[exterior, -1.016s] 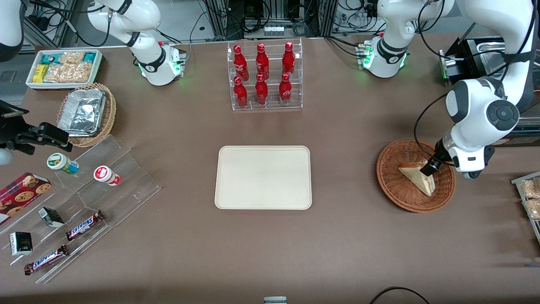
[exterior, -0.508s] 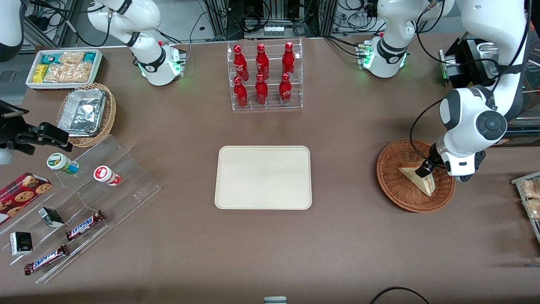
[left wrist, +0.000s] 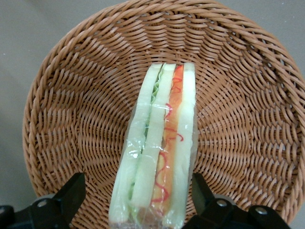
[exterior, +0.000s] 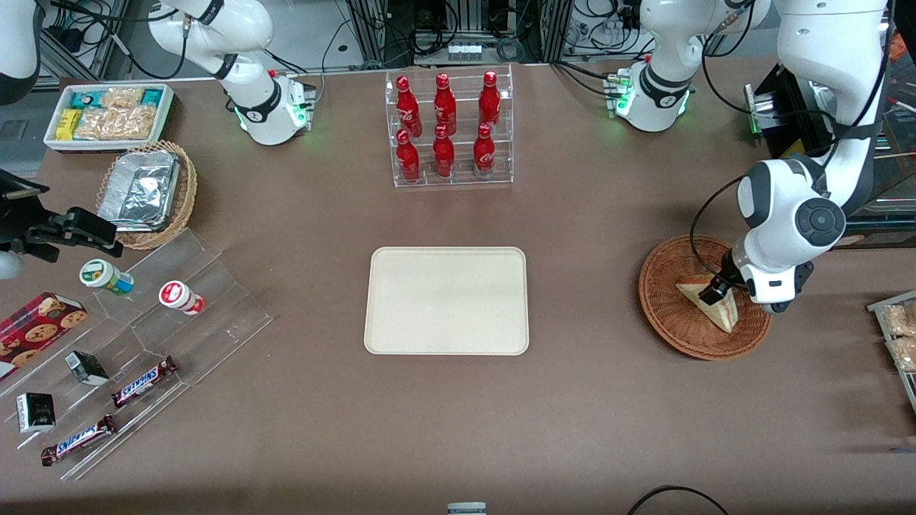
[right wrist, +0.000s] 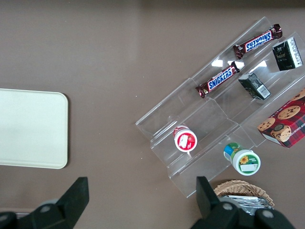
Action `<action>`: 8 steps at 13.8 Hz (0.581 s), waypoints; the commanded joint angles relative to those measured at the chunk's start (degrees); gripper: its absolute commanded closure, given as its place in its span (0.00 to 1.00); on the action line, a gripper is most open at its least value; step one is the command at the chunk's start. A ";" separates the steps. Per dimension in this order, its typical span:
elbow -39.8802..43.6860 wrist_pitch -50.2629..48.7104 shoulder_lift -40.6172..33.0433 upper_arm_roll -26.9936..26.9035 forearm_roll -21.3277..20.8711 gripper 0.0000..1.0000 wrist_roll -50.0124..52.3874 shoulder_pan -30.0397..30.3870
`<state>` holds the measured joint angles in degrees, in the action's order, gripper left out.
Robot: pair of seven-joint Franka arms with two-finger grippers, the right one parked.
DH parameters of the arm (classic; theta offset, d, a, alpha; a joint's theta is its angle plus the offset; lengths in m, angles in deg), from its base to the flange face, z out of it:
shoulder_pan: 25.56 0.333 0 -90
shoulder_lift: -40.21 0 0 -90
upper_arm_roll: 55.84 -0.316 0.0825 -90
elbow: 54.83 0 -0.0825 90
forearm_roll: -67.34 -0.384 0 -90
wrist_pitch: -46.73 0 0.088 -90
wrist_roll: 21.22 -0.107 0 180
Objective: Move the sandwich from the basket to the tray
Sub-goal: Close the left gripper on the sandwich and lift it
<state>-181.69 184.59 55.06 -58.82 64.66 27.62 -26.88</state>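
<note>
The sandwich [exterior: 724,313], a pale wedge wrapped in clear film, lies in the round reddish-brown basket [exterior: 665,323] toward the working arm's end of the table. My left gripper [exterior: 713,292] hangs low over the basket, open. In the left wrist view the gripper [left wrist: 137,187] straddles the sandwich [left wrist: 162,138], with a black finger [left wrist: 71,193] on each side and a gap to the bread on both. Green and red filling shows along its cut edge, with the basket's weave [left wrist: 71,119] all around it. The cream tray [exterior: 446,300] lies bare at the table's middle.
A clear rack of red bottles [exterior: 448,129] stands farther from the front camera than the tray. Toward the parked arm's end are a stepped acrylic rack [exterior: 143,343] with snacks, a tan basket of foil containers [exterior: 147,193] and a white snack bin [exterior: 109,114]. Snack packets [exterior: 900,336] lie beside the reddish-brown basket.
The left arm's wrist has come down, bringing the gripper closer to the sandwich. The sandwich and basket have not moved.
</note>
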 commanded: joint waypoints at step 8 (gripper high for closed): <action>4.50 -13.01 -6.48 0.95 -4.70 0.92 3.10 -2.54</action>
<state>-178.64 178.96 53.33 -58.12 61.78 29.92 -28.36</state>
